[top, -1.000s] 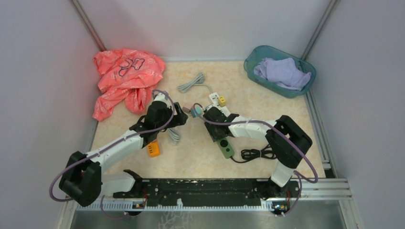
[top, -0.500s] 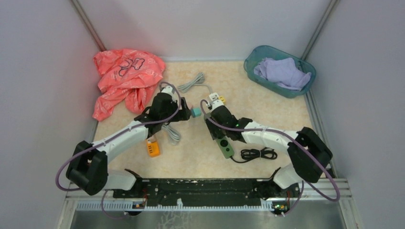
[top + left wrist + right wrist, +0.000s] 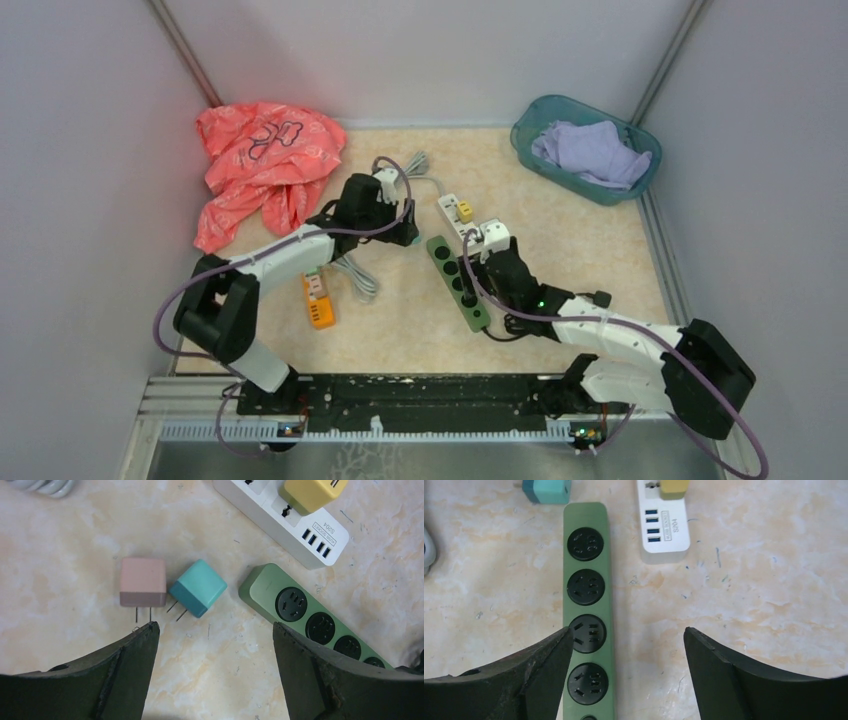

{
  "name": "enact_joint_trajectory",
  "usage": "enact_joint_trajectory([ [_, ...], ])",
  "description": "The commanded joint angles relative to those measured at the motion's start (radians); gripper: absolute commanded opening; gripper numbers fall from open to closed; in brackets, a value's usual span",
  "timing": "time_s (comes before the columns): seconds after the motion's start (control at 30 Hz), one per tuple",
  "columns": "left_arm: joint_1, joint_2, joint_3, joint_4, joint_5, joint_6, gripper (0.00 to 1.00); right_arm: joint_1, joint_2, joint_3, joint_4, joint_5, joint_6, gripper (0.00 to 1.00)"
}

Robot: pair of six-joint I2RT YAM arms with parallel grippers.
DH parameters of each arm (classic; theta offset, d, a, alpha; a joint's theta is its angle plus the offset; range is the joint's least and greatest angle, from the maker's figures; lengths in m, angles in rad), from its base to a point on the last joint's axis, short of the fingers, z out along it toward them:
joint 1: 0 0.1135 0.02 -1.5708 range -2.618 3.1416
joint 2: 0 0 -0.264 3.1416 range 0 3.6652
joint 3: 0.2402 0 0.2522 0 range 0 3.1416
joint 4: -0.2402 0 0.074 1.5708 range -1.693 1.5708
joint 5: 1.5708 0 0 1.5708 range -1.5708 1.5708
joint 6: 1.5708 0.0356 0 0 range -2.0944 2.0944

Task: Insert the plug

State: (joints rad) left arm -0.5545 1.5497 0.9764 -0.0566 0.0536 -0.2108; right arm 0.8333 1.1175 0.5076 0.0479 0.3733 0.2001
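Just ahead of the left jaws, which stand wide apart with nothing held, the teal plug (image 3: 197,588) lies on its side on the surface (image 3: 75,540), its two prongs pointing back toward them. It is a small cube, just beside a pink plug (image 3: 143,581) and near the end of the green power strip (image 3: 310,620). The right jaws, also spread wide and empty, are over that strip's sockets.

Teal plug (image 3: 197,587) is hemmed in: pink plug (image 3: 143,581) just beside it on one side, green strip (image 3: 310,620) near the other
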Motion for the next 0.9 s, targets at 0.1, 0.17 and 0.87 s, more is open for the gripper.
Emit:
enact_joint_trajectory([
  [0.1,0.001,0.177,0.157,-0.064,0.123,0.178,0.88,-0.008,-0.143,-0.128,0.31,0.141,-0.019,0.84],
  [0.17,0.002,0.215,0.189,-0.064,0.124,0.207,0.88,-0.008,-0.16,-0.153,0.348,0.143,-0.025,0.85],
  [0.87,0.007,0.297,0.199,-0.116,0.222,0.245,0.77,-0.009,-0.1,-0.14,0.349,0.136,-0.046,0.85],
])
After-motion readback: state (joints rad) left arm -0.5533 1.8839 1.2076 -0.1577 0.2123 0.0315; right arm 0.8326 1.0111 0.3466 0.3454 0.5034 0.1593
